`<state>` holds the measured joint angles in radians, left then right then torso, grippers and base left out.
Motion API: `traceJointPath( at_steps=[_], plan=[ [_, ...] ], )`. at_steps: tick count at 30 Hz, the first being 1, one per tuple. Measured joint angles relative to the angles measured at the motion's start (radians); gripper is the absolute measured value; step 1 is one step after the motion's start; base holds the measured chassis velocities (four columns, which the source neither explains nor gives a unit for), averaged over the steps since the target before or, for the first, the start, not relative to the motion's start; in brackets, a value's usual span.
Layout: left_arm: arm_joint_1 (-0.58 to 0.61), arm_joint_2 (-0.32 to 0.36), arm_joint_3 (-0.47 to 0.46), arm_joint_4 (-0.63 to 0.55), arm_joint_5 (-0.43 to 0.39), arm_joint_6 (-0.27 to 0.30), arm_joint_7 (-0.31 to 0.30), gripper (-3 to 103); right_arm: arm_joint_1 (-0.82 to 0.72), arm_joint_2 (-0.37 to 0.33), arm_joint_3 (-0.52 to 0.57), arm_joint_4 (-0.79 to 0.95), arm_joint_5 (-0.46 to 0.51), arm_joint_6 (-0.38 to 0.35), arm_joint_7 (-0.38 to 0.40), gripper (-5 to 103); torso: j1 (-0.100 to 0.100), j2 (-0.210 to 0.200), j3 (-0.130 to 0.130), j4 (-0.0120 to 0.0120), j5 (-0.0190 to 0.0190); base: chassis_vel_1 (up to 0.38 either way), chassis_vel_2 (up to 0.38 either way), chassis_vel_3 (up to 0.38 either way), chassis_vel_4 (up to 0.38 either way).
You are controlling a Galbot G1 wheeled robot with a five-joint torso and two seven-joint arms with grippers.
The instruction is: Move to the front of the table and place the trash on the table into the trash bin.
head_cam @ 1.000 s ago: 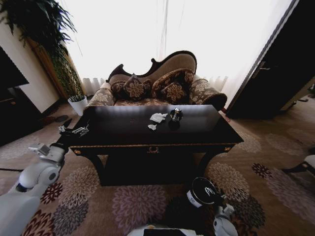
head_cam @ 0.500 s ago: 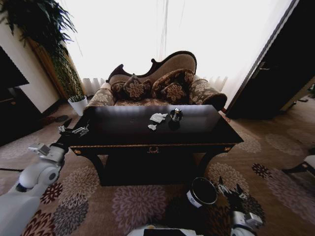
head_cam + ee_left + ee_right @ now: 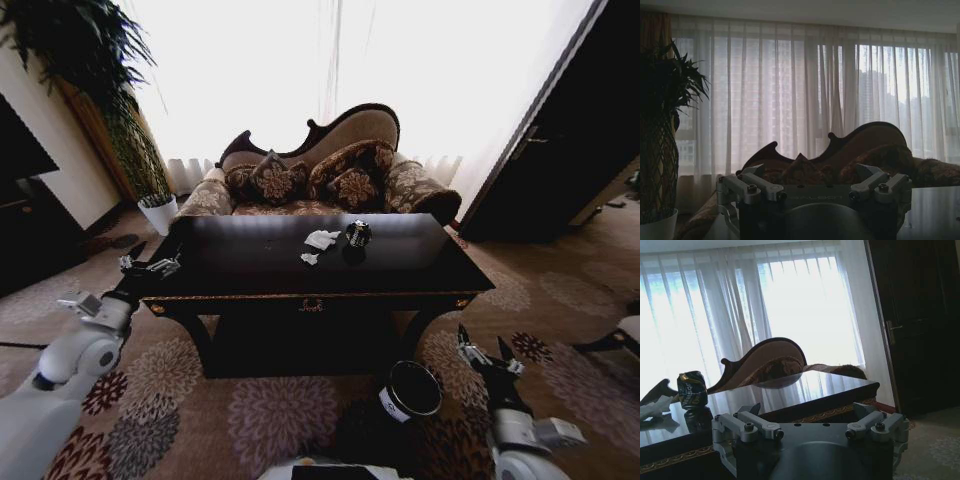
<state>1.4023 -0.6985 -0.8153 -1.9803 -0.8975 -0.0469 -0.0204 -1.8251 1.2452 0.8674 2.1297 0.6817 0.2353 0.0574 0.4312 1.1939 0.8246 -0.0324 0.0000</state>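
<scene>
Black trash bin (image 3: 410, 390) beside right claw (image 3: 486, 352)

— What stays unreadable on the table (image 3: 250, 262)?
— The dark crushed can's (image 3: 692, 389) label, too small to read.
— And at the frame edges?
— A paper wad (image 3: 651, 410) is cropped, and the sofa's (image 3: 300, 170) seat hides behind the tabletop.

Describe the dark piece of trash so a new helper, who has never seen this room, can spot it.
Start at the big dark glossy table before the sofa. Near its middle, toward the sofa side, lies a small cluster of trash; the dark piece is a crushed can at the cluster's right end. Its neighbours are white paper wads, while it alone is dark, shiny and standing, with printing on its side.
</scene>
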Motion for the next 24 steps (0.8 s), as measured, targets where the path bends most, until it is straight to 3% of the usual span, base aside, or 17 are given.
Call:
traceJointPath(
  at_steps=[4,8,10,12,20,24],
  plan=[
    [0.000,0.000,0.000,0.000,0.000,0.000,0.000,100,0.052,-0.061,-0.017,-0.009,-0.002,-0.029,0.009,100,0.000,0.000,0.000,0.0000,0.0001,0.000,0.000,0.000,0.000],
    [0.000,0.000,0.000,0.000,0.000,0.000,0.000,100,0.161,-0.178,-0.055,-0.007,0.012,-0.091,0.022,100,0.000,0.000,0.000,0.0002,0.0001,0.000,0.000,0.000,0.000],
    [0.000,0.000,0.000,0.000,0.000,0.000,0.000,100,0.175,-0.190,-0.062,-0.006,0.015,-0.099,0.025,100,0.000,0.000,0.000,0.0002,0.0001,0.000,0.000,0.000,0.000],
    [0.000,0.000,0.000,0.000,0.000,0.000,0.000,100,0.243,-0.246,-0.112,0.002,0.023,-0.127,0.039,100,0.000,0.000,0.000,0.0004,0.0000,0.000,0.000,0.000,0.000],
    [0.000,0.000,0.000,0.000,0.000,0.000,0.000,100,0.326,-0.332,-0.182,-0.009,0.107,-0.181,0.026,100,0.000,0.000,0.000,0.0001,0.0000,0.000,0.000,0.000,0.000],
    [0.000,0.000,0.000,0.000,0.000,0.000,0.000,100,0.385,-0.407,-0.235,-0.070,0.150,-0.202,-0.001,100,0.000,0.000,0.000,0.0001,0.0000,0.000,0.000,0.000,0.000]
  ],
)
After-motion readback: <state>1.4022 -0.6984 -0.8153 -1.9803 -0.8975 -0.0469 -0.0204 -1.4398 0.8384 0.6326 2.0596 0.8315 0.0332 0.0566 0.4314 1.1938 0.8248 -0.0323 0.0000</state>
